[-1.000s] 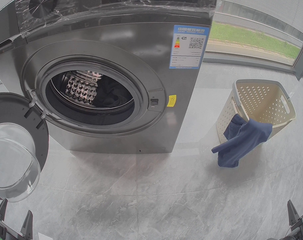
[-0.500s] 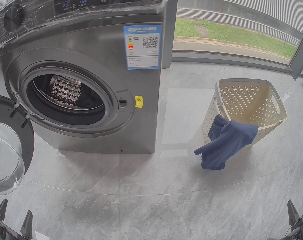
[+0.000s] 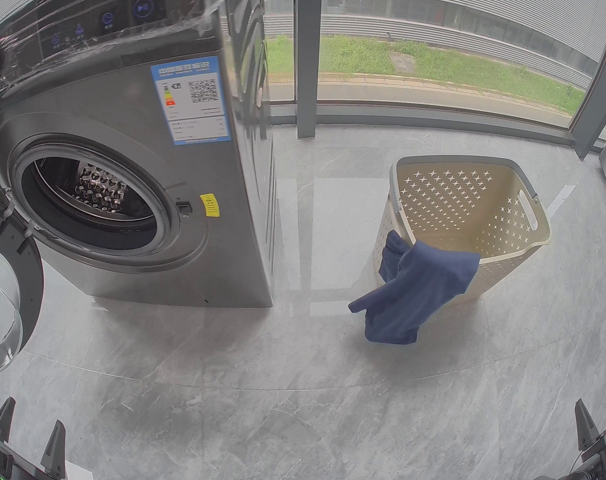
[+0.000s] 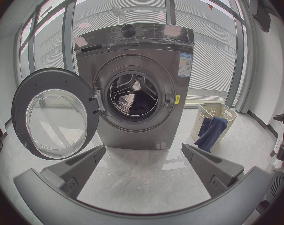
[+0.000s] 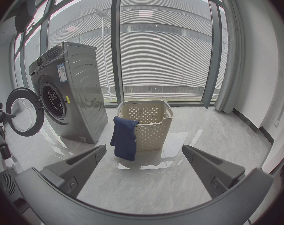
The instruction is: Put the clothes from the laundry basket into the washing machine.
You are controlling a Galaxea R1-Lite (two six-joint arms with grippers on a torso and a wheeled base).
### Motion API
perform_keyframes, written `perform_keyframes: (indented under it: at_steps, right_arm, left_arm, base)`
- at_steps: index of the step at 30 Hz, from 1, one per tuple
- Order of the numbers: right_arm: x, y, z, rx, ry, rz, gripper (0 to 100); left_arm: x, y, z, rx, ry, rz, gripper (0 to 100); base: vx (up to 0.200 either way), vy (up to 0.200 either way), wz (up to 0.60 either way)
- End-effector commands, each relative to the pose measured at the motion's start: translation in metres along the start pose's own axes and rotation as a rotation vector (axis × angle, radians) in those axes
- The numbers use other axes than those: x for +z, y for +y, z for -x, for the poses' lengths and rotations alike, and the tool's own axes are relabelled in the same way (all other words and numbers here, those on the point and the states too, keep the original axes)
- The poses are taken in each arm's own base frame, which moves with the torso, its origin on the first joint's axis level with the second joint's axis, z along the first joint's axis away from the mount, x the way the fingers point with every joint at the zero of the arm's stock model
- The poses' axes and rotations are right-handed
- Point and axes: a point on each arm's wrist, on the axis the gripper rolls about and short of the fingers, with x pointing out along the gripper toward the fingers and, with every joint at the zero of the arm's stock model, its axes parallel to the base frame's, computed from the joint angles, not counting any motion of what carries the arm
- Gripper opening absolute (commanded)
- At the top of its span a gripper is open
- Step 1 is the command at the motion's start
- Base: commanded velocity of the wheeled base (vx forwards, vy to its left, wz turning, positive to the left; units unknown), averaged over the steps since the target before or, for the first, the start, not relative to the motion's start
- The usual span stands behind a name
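Note:
A beige laundry basket (image 3: 530, 201) (image 5: 156, 132) (image 4: 224, 110) stands on the floor to the right of the grey washing machine (image 3: 203, 228) (image 4: 179, 110) (image 5: 85, 91). A dark blue garment (image 3: 413, 288) (image 5: 124, 138) (image 4: 212, 132) hangs over the basket's near rim, down to the floor. The machine's round door (image 3: 0, 295) (image 4: 54, 113) (image 5: 23, 111) is swung open to the left, and dark cloth lies inside the drum (image 4: 134, 94). My left gripper (image 3: 28, 435) (image 4: 142, 160) is low at the bottom left, open and empty. My right gripper (image 3: 600, 411) (image 5: 142, 163) is low at the bottom right, open and empty, well short of the basket.
Grey marble floor (image 3: 283, 395) spreads between me and both objects. Floor-to-ceiling windows (image 3: 450, 48) with dark frames run behind the machine and basket. A curtain (image 5: 239, 63) hangs by the right wall.
The whole head view has swung to the right: machine and basket sit farther left in the picture. The grippers keep their places at the bottom corners, and the garment hangs as before.

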Motion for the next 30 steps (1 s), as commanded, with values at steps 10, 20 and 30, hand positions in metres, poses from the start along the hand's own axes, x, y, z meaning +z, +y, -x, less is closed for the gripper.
perform_keyframes:
  at_steps: [10,20,30]
  right_arm:
    - [-0.004,0.000,0.000,-0.001,0.000,-0.002,100]
    - [0.067,-0.001,0.016,0.004,-0.206,-0.004,100]
    - [0.068,0.007,-0.061,0.151,0.262,-0.128,100]
  left_arm:
    - [-0.005,0.000,-0.001,0.000,0.012,-0.001,100]
    - [-0.005,0.000,-0.001,-0.001,0.012,-0.001,100]
    - [-0.005,0.000,-0.001,-0.001,0.012,-0.001,100]
  base:
    - [0.000,-0.200,0.00]
    - [0.000,-0.020,0.00]
    - [0.000,0.000,0.00]
